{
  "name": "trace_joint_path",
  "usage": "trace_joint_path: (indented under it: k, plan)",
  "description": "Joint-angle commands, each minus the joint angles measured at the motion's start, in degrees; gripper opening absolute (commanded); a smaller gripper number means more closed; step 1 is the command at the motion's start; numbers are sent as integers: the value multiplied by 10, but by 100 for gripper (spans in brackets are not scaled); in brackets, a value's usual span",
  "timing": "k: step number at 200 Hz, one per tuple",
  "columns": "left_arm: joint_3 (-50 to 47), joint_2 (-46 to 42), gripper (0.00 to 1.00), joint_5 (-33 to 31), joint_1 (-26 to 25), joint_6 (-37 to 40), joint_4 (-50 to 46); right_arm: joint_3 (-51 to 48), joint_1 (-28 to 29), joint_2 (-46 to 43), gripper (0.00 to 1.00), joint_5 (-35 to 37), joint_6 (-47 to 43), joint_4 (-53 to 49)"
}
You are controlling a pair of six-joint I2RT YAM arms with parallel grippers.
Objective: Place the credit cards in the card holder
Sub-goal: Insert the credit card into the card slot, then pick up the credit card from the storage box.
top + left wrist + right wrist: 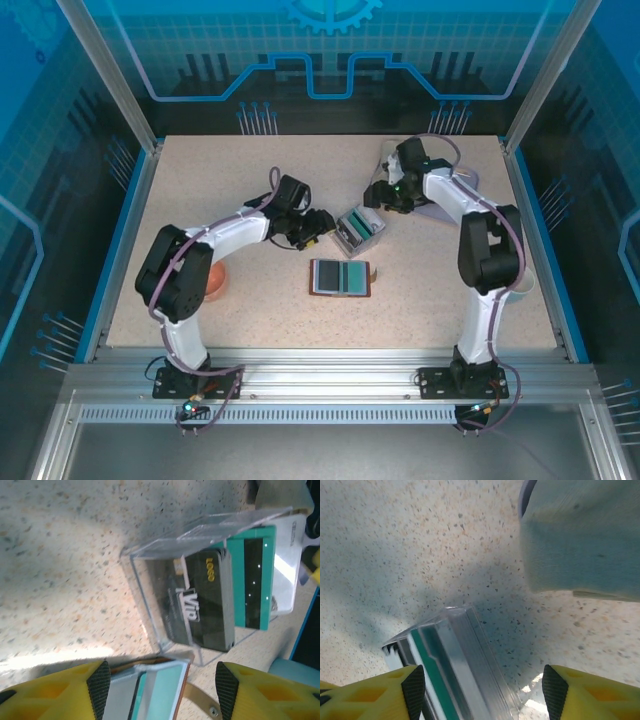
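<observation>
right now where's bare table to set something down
Bare: the back-left of the table, behind the left arm, and the front strip between the card holder and the near edge. Crowded: the middle, where the clear card box sits between both arms' jaws.

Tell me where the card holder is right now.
In the top view the card holder lies open near the middle of the table, just on the near side of the clear tray.

A speckled beige desk point(250, 330) is carrying an open wallet point(340, 277) lying flat near its middle, a clear box point(360, 228) of cards point(210, 600) sitting just behind it, and an orange object point(216, 283) sitting at the left.
</observation>
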Motion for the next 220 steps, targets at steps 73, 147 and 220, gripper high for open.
trace_joint_path:
  k: [73, 147, 220]
  plan:
    - [97, 106, 61, 56, 12, -19, -14, -64, 10, -48, 64, -158, 29, 8]
    - [101, 126, 64, 81, 12, -24, 20, -14, 25, -61, 63, 32, -48, -89]
    - [85, 136, 62, 72, 12, -18, 12, 13, 97, -54, 60, 218, -120, -125]
